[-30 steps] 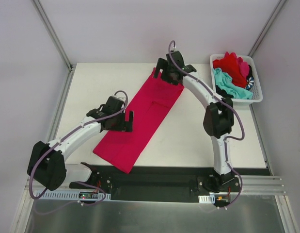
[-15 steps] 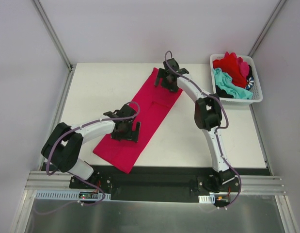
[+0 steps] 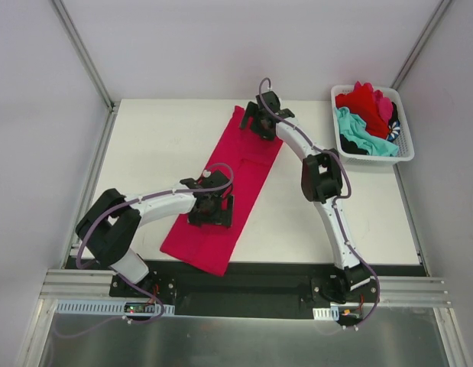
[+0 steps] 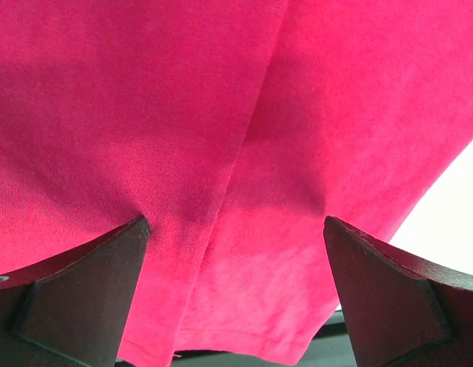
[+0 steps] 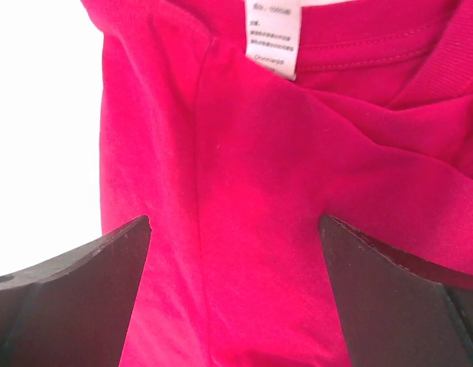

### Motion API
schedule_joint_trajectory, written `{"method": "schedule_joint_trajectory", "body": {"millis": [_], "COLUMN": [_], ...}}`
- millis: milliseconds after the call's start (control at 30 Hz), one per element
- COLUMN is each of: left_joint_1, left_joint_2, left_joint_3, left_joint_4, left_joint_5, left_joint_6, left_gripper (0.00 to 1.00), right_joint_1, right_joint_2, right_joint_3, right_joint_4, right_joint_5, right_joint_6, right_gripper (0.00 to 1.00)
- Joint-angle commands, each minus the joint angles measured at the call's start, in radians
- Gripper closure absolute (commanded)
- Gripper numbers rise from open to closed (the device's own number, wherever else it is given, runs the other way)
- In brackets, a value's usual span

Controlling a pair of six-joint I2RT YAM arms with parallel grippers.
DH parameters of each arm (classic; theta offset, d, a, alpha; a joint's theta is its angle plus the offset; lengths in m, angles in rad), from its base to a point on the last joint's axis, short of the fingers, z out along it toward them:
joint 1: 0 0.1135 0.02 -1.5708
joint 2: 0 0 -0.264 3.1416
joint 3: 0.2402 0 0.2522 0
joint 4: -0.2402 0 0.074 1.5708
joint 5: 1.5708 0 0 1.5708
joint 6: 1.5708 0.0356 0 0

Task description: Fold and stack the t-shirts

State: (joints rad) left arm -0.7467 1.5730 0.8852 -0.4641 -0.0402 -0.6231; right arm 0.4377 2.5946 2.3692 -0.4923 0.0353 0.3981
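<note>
Magenta t-shirt [image 3: 247,164], folded into a strip, lies diagonally from the worktop's far edge toward its near-left corner. The left gripper [image 3: 212,209] is spread over the near half and the right gripper [image 3: 258,122] is spread over the collar. Each should probably pinch all layers squarely.

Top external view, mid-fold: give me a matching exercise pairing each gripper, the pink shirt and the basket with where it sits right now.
Column A
1. left gripper
2. right gripper
3. magenta-pink t-shirt
4. white basket

Column B
a. at the far right corner of the table
b. over the shirt's collar end, on the far side
c. over the shirt's near end, close to the hem
d. lying as a long folded strip, diagonally across the table

Pairs: 1-c, 2-b, 3-d, 4-a
</note>
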Motion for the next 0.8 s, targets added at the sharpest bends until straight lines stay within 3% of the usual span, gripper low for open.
{"method": "schedule_joint_trajectory", "body": {"millis": [0,400,767], "left_joint_1": [-0.055,-0.080,-0.098], "left_joint_2": [0.045,0.166,0.212], "left_joint_3": [-0.002,0.155,0.179], "left_joint_4": [-0.005,0.025,0.065], "left_joint_5": [0.140,0.132,0.148], "left_joint_6": [-0.196,-0.239,-0.306], "left_gripper": [0.02,0.01,0.01], "right_joint_1": [-0.002,0.006,0.016], "right_joint_2": [0.073,0.145,0.182], "right_joint_3": [0.065,0.108,0.130], "right_joint_4": [0.083,0.251,0.291], "right_joint_5": [-0.061,-0.057,-0.057], "right_joint_6": [0.080,0.160,0.220], "right_gripper": [0.04,0.04,0.04]}}
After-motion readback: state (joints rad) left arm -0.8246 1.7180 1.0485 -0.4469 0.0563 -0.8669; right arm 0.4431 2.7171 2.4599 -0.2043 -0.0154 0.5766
